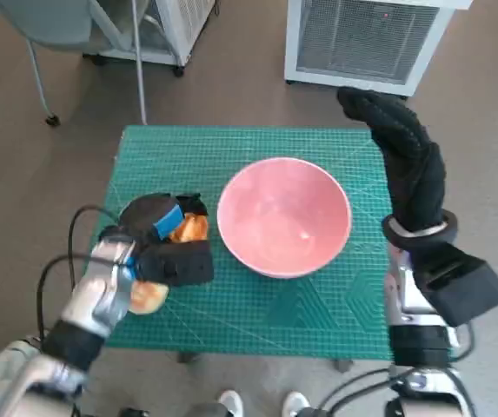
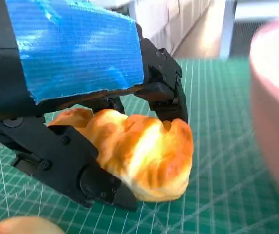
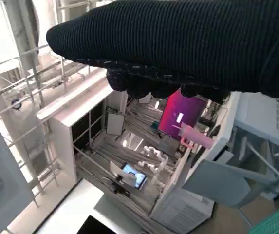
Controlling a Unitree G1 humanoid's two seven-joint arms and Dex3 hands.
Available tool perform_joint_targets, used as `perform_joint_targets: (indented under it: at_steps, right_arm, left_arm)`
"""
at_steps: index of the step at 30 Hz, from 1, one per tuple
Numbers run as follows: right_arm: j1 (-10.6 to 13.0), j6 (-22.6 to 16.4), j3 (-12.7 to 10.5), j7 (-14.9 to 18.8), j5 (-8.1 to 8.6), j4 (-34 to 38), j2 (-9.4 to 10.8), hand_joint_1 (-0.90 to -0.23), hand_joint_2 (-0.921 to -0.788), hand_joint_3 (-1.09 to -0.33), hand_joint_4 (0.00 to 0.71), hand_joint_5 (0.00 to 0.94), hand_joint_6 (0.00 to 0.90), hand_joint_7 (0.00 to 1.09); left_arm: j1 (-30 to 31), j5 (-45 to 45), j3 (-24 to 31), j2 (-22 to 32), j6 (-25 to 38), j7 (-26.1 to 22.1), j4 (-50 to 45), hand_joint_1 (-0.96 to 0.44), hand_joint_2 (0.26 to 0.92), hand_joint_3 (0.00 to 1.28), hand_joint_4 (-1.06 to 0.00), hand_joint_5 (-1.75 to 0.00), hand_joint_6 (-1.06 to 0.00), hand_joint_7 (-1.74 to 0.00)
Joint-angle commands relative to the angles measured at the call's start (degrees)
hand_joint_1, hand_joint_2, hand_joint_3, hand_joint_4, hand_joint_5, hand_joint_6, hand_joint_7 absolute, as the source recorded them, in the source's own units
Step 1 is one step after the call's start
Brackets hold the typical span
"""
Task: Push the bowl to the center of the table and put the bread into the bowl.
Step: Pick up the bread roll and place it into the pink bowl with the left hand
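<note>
Two steps make up this task, and we judge the first to be as good as done: the pink bowl [image 1: 284, 216] sits about mid-tabletop on the green cutting mat [image 1: 318, 304], so we are now in the bread step. Our left robot hand [image 1: 163, 246] is closed around a bread roll [image 2: 144, 156], its black fingers [image 2: 166, 97] gripping it from two opposite sides; in the left wrist view the roll seems to rest on or just above the mat, and we cannot tell which. It lies just beside the bowl, on the bowl's left as seen from the head, not yet inside it. Next, we think, the move calls for a lift high enough to clear the bowl's rim, a short carry to the right over the hollow, and then a release. Our right robot hand [image 1: 405, 156], in its knitted glove, holds nothing and is raised off the tabletop beyond the bowl's right side; its fingers look loosely extended. As for the roll, it is golden-brown, glossy on its crust, plump and lobed, and it looks soft enough to dent under a hard squeeze. A second pale piece of bread [image 1: 149, 297] lies on the mat near our left wrist.
</note>
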Motion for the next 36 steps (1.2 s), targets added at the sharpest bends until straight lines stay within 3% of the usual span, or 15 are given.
perform_joint_targets:
  at_steps: [1,6,12,18,26,30,36]
  right_arm:
    - [0.78,0.66,-0.07,0.2,-0.16,0.77,0.02,-0.704,-0.921,-0.866,0.27,0.001,-0.001,0.67]
    - [0.69,0.71,-0.08,0.29,-0.02,0.8,0.01,-0.704,-0.921,-0.865,0.271,0.001,-0.001,0.67]
    - [0.5,0.71,-0.17,0.6,0.34,0.9,-0.1,-0.703,-0.921,-0.863,0.27,0.001,-0.001,0.67]
    - [0.39,0.59,-0.2,0.92,0.68,1.07,-0.08,-0.7,-0.921,-0.862,0.27,0.001,-0.001,0.67]
    - [0.6,0.4,-0.21,1.01,0.57,1.08,-0.14,-0.698,-0.921,-0.862,0.27,0.0,-0.001,0.67]
    - [0.86,0.27,-0.25,0.93,0.42,0.92,-0.3,-0.695,-0.921,-0.863,0.27,0.0,-0.001,0.67]
    - [1.24,0.94,-0.16,1.03,0.79,-0.11,-0.42,-0.691,-0.921,-0.865,0.268,0.0,-0.001,0.67]
  left_arm:
    - [-0.19,-1.41,5.84,1.37,1.3,-0.72,-12.77,0.0,0.846,0.13,-0.79,-1.06,-0.69,-1.12]
    - [-1.37,-1.68,8.53,0.21,0.69,0.26,-19.45,0.0,0.847,0.13,-0.8,-1.05,-0.69,-1.12]
    - [-3.21,-0.4,7.17,-3.18,-2.22,3.56,-22.75,0.0,0.849,0.12,-0.8,-1.05,-0.69,-1.11]
    - [-6.37,2.0,3.11,-6.0,-9.72,9.41,-19.2,0.0,0.888,0.07,-0.8,-1.05,-0.66,-1.14]
    - [-10.95,3.82,-2.67,-9.87,-21.66,16.34,-7.47,0.0,0.905,0.04,-0.79,-1.05,-0.65,-1.14]
    - [-13.32,5.04,-5.21,-11.42,-23.06,15.59,-1.25,0.0,0.906,0.04,-0.78,-1.07,-0.66,-1.12]
    - [-15.82,5.11,-8.11,-14.07,-21.49,10.86,6.01,0.0,0.918,0.04,-0.74,-1.15,-0.64,-1.11]
